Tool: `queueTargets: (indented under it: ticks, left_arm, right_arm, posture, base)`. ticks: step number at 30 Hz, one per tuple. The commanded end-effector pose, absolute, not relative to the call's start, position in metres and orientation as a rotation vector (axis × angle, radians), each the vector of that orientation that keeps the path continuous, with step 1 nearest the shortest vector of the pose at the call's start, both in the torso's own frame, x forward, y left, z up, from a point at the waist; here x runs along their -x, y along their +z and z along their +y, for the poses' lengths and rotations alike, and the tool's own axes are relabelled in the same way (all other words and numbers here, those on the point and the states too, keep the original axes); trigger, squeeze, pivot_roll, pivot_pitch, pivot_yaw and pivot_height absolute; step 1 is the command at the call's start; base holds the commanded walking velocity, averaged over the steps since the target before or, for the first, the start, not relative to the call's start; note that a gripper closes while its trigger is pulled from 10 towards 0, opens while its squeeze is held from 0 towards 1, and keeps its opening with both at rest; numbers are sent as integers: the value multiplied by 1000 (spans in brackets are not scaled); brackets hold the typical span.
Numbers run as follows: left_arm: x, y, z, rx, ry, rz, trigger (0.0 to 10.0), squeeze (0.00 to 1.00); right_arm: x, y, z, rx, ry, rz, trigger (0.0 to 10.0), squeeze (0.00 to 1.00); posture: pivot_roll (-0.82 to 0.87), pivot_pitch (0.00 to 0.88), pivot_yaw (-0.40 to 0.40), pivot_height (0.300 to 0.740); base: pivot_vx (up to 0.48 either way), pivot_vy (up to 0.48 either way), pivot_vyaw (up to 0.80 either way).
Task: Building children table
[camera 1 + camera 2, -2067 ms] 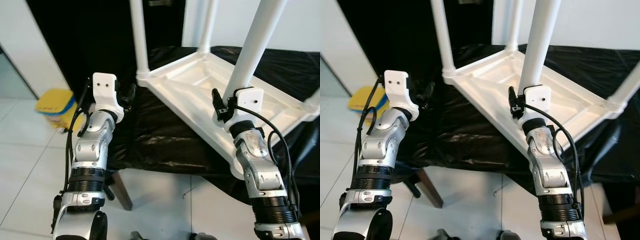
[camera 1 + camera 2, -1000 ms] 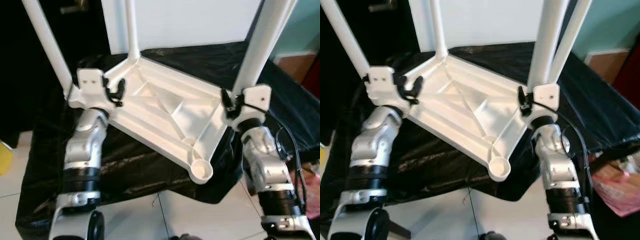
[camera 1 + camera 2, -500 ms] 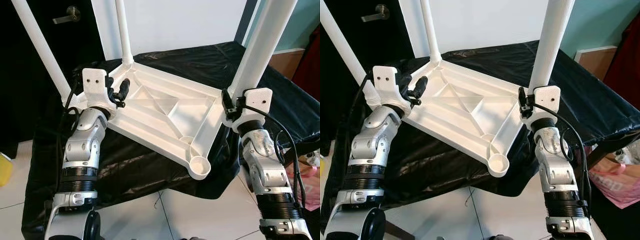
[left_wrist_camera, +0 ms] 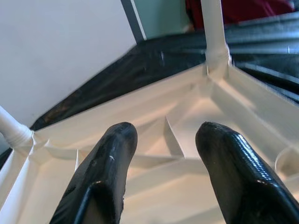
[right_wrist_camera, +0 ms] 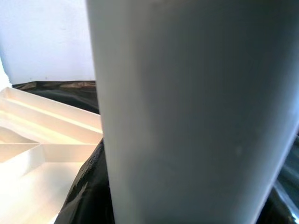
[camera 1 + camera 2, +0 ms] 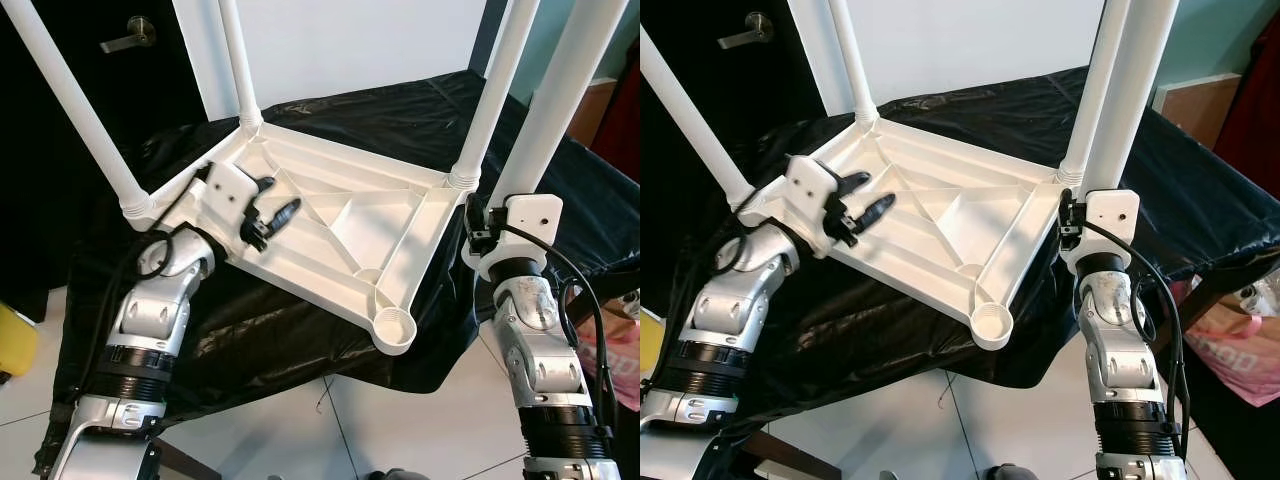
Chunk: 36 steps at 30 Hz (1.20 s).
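The little white table top [image 6: 330,225] lies upside down on a surface covered in a black cloth [image 6: 300,320]. Three legs already stand up in its corners. The near corner has an empty round socket [image 6: 395,327].

The right hand [image 6: 478,228] is up beside the table's right edge, holding the fourth leg [image 6: 560,100] upright. It looks clamped on the leg, since the right wrist view is almost all white tube, very close. The leg's bottom end is beside the table edge, not in the socket yet.

The left hand [image 6: 268,212] hovers over the ribbed inside of the table top, near the left edge. Its fingers [image 4: 105,172] are spread apart and hold nothing.

The step in hand looks like putting the last leg in. To do it well, the right hand should carry the leg over the empty socket, keep it straight up, and lower it slowly into the ring. The left hand can press down on the table top so it does not slide or tip. A tilted leg may jam.
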<state>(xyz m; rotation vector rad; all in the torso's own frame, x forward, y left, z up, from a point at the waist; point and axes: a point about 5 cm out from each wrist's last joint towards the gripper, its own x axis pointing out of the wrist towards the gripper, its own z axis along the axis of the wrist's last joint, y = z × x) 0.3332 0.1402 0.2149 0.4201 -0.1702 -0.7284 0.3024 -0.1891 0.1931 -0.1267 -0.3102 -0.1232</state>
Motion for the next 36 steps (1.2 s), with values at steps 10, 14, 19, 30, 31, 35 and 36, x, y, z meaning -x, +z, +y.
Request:
queueTargets:
  ticks: [10, 14, 19, 30, 31, 35, 36]
  left_arm:
    - [-332, 182, 139, -725, -896, -16, 10000, 0]
    - [-329, 173, 137, -754, -990, 49, 10000, 0]
    - [-324, 167, 133, -746, -1076, 93, 10000, 0]
    - [-323, 151, 128, -842, -1167, 186, 10000, 0]
    - [-323, 151, 128, -842, -1167, 186, 10000, 0]
    - [-321, 147, 118, -834, -1184, 180, 10000, 0]
    - [-321, 147, 118, -834, -1184, 180, 10000, 0]
  right_arm:
    - [-296, 198, -197, 146, -172, -319, 10000, 0]
    - [-294, 197, -201, 166, -192, -311, 10000, 0]
    - [-293, 197, -203, 174, -204, -310, 10000, 0]
    - [-289, 199, -208, 186, -231, -306, 10000, 0]
    - [-289, 199, -208, 186, -231, -306, 10000, 0]
    - [-288, 199, -209, 191, -240, -306, 10000, 0]
    - [-288, 199, -209, 191, -240, -306, 10000, 0]
  posture:
    - [-221, 81, 78, 740]
    - [-226, 84, 80, 740]
    - [-232, 86, 86, 740]
    - [-251, 101, 100, 740]
    - [-251, 101, 100, 740]
    - [-256, 104, 101, 740]
    - [-256, 104, 101, 740]
  base:
    - [0, 0, 0]
    - [0, 0, 0]
    - [0, 0, 0]
    - [0, 0, 0]
    - [0, 0, 0]
    - [0, 0, 0]
    - [0, 0, 0]
